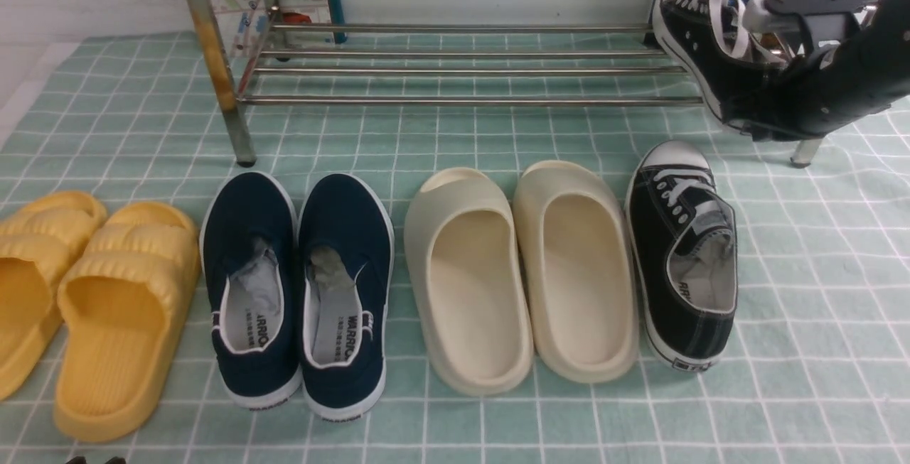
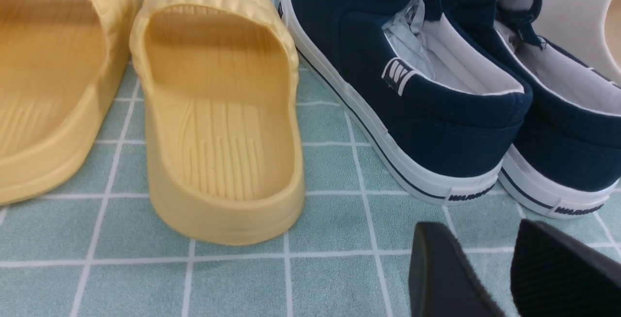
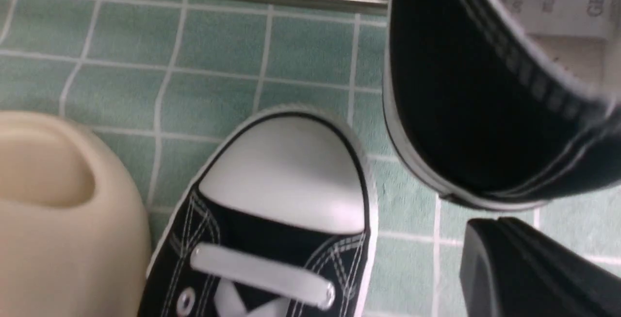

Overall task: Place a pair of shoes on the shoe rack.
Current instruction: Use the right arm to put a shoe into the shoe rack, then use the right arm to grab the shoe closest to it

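Observation:
My right gripper (image 1: 755, 117) is shut and empty by the heel of one black sneaker (image 1: 700, 45), which is tilted, toe up, at the right end of the shoe rack (image 1: 462, 100). In the right wrist view this sneaker's heel (image 3: 461, 113) hangs just past a dark finger (image 3: 524, 273); the other finger is hidden. The second black sneaker (image 1: 682, 258) lies on the mat below, its white toe cap (image 3: 286, 176) towards the rack. My left gripper (image 2: 478, 232) is open and empty, low over the mat on the near side of the navy slip-ons (image 2: 412, 103).
On the green checked mat (image 1: 817, 308), from the left, stand yellow slides (image 1: 121, 315), navy slip-ons (image 1: 298, 286) and cream slides (image 1: 519, 272), beside the floor sneaker. The rack's stained left leg (image 1: 224, 80) and a right leg (image 1: 807, 153) stand on the mat.

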